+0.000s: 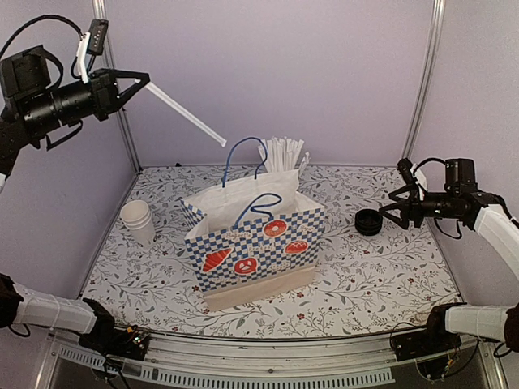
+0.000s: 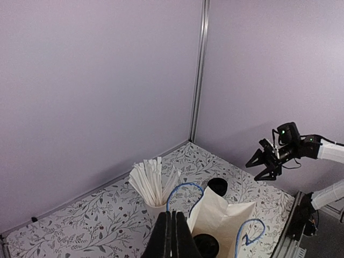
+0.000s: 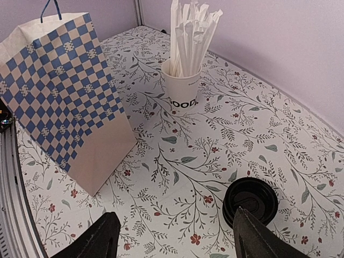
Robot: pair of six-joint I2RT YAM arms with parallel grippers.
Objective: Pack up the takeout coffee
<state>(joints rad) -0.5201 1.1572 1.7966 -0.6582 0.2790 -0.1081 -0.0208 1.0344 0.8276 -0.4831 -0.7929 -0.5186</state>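
Left gripper [image 1: 144,81] is high up at far left, jaws pinched tight on one end of a white wrapped straw [image 1: 188,115]. The straw slants down and right toward the bag. Right gripper [image 1: 388,206] is at right, jaws spread wide and holding nothing, just right of a small stack of black lids on the floral table [image 1: 365,284]. Checkered paper bag [image 1: 259,243] stands upright mid-table, mouth open, blue handles up. Takeout coffee [image 2: 206,245] is down inside the bag. Only its round black lid shows, in the left wrist view; the cup body is hidden. Cup of straws [image 1: 284,154] stands behind the bag on the far side. Stack of white paper cups [image 1: 138,220] is left of the bag, apart from it.
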